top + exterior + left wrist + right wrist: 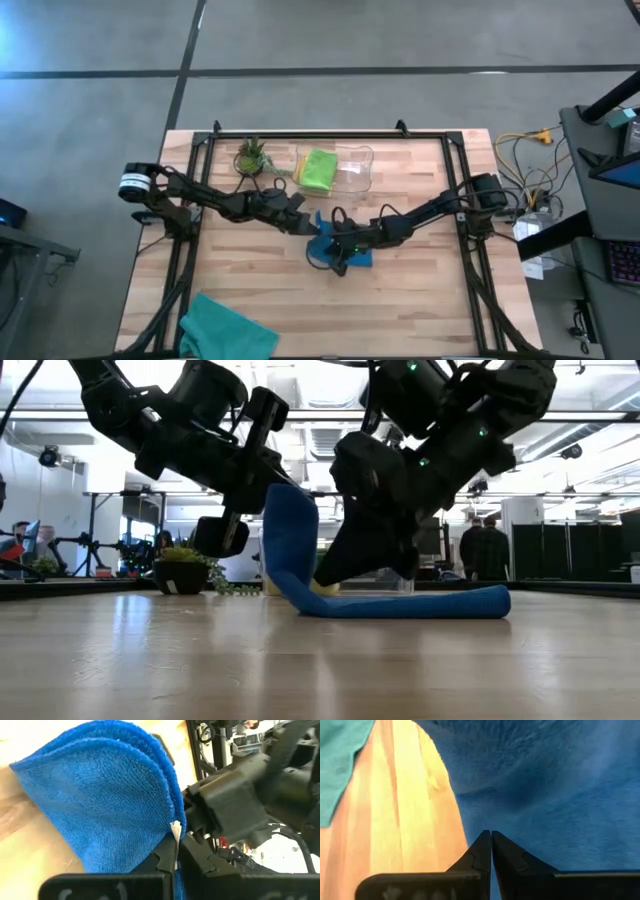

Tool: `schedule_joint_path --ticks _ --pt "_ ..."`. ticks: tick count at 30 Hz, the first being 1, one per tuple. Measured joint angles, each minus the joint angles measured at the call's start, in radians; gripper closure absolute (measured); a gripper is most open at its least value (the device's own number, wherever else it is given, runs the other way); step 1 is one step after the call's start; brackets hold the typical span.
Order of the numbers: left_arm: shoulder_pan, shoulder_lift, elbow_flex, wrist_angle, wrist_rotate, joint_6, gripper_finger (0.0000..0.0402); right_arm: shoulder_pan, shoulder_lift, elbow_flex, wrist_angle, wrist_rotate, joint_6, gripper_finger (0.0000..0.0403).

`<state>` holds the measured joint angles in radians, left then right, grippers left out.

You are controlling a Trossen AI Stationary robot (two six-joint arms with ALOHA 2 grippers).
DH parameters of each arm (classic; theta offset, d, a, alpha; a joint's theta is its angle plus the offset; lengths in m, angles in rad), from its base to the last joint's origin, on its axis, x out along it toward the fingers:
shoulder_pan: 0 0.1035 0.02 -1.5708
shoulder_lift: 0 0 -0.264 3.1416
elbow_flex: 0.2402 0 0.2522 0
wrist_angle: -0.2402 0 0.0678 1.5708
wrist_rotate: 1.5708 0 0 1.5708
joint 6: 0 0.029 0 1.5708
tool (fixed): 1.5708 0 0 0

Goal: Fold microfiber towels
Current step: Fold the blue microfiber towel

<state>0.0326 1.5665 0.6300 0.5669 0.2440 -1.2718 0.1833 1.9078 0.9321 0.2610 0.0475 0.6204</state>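
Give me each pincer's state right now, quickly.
Left pincer: shut on the raised edge of the blue towel.
Right pincer: shut, tips pressed down on the blue towel, holding nothing.

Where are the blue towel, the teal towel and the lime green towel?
blue towel (400,603): low view, the flat part lying on the table.
teal towel (225,330): high view, middle of the crumpled cloth.
lime green towel (318,170): high view, top of the folded cloth.

Blue towel mid-table, one edge raised
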Motion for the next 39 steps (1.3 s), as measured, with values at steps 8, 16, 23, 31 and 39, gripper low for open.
schedule_joint_path --ticks 8,16,23,31,39 --pt "0.0 0.0 0.003 0.002 -0.018 -0.002 0.0401 0.002 0.077 0.053 0.021 -0.092 0.016 0.0394" --pt "0.0 0.0 0.004 0.001 -0.021 -0.003 0.0401 0.002 0.091 0.102 -0.07 -0.102 -0.001 0.0394" --pt "0.0 0.0 0.006 0.011 -0.021 -0.004 0.0401 0.002 -0.062 0.026 -0.094 -0.015 -0.007 0.0394" --pt "-0.022 0.004 0.046 0.025 -0.022 -0.005 0.0401 0.047 -0.369 -0.198 -0.152 0.166 0.11 0.0394" --pt "-0.036 0.128 0.153 0.026 -0.041 -0.005 0.0401 0.122 -0.689 -0.449 -0.156 0.269 0.246 0.0394"
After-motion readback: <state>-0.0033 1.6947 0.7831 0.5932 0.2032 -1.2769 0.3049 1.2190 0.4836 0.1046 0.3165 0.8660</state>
